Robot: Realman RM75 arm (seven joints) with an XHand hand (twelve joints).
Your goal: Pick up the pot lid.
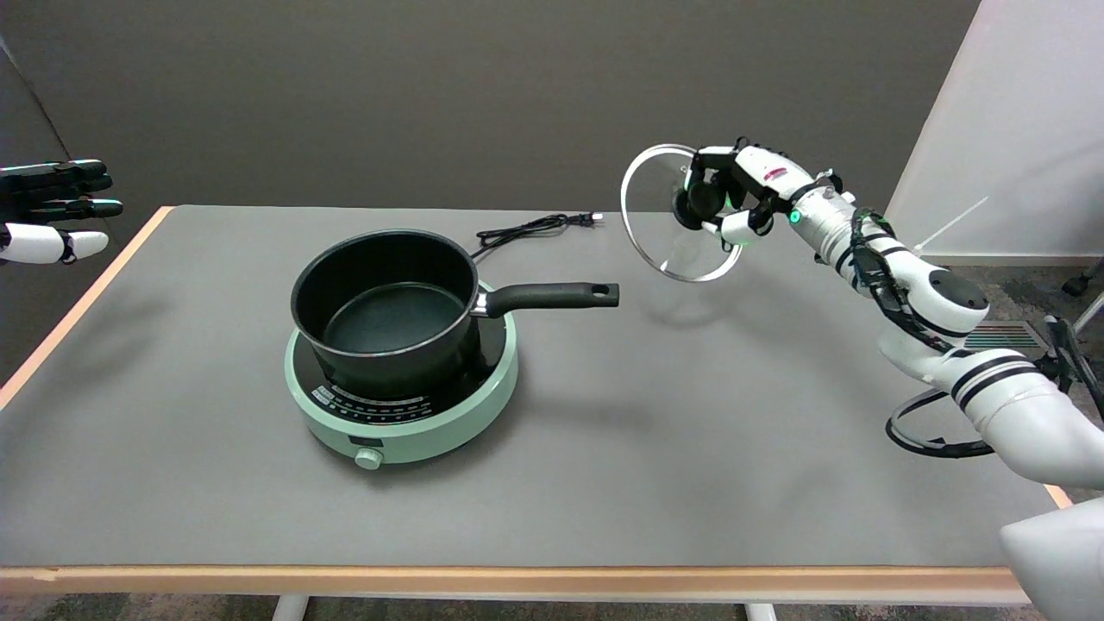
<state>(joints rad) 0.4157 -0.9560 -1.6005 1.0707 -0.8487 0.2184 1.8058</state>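
**Lid held aloft, pot uncovered on cooker**

Pot: black, round, uncovered; nothing visible inside but its dark base. Long black handle points toward the picture's right. Stands on the cooker.

Cooker: pale green, round, black top with a printed control strip and one knob at its near edge. Sits left of centre on the table. A black cord lies coiled behind it, plug end toward the far edge.

Lid: clear glass with metal rim and black knob, up in the air above the table's far right part, well apart from the pot, tilted nearly on edge with its underside facing left.

Robot hand: fingers clamped around the lid's knob from the right side; a green light shows at the wrist.

Table: grey top, light wooden edging. The lid's faint shadow falls on it beneath.

Room: dark grey wall behind; a white panel at far right.
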